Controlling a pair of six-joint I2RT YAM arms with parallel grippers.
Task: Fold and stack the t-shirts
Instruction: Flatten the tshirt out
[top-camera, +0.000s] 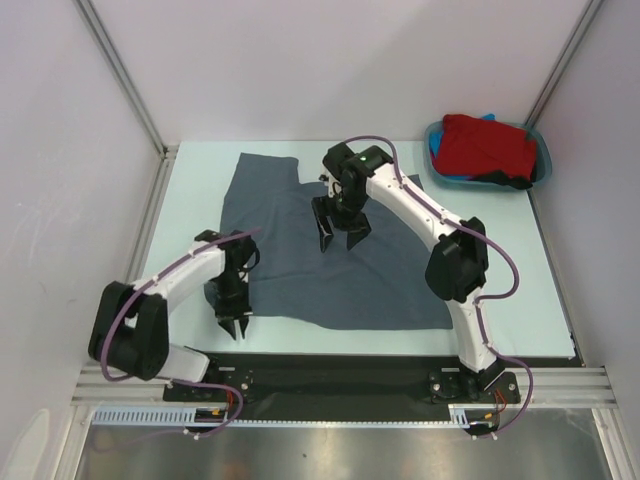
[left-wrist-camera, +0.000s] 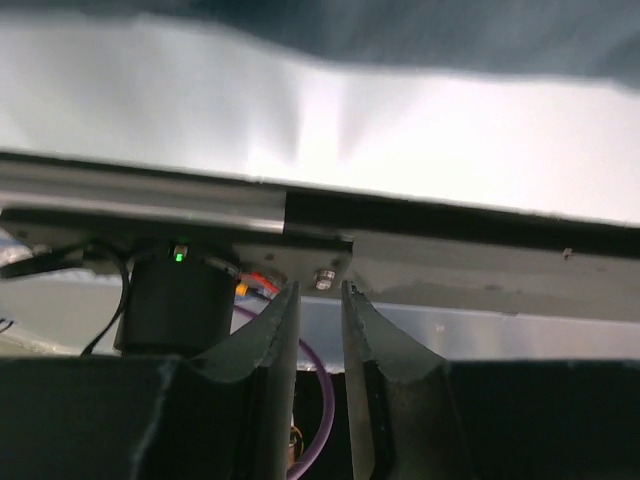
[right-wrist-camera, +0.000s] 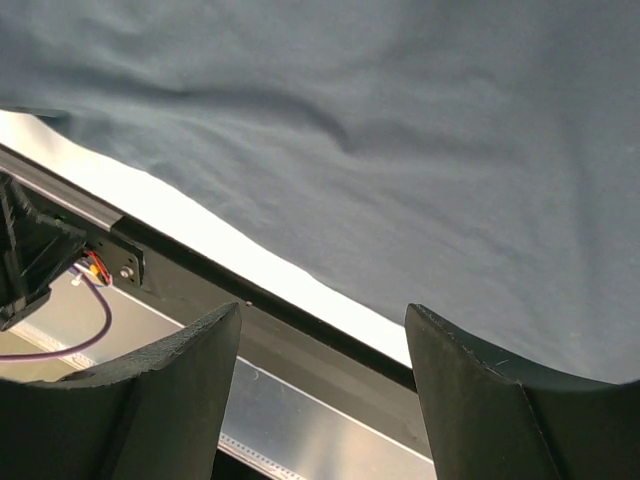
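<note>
A: Right gripper (top-camera: 340, 245) hangs over the middle of the grey t-shirt (top-camera: 330, 275), jaws wide and empty. Left gripper (top-camera: 237, 328)?
B: Just off that shirt's near left corner, jaws narrowly parted, gripping nothing.
A: The shirt lies flat, unfolded. The red t-shirt (top-camera: 488, 145) sits in the teal tub (top-camera: 545, 160) beyond its far right corner.
B: First fold, I'd judge: each gripper must pinch an edge.

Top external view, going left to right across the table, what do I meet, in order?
left gripper → right gripper → teal tub with the red t-shirt in it. The grey t-shirt is left out: its span overlaps both grippers.
</note>
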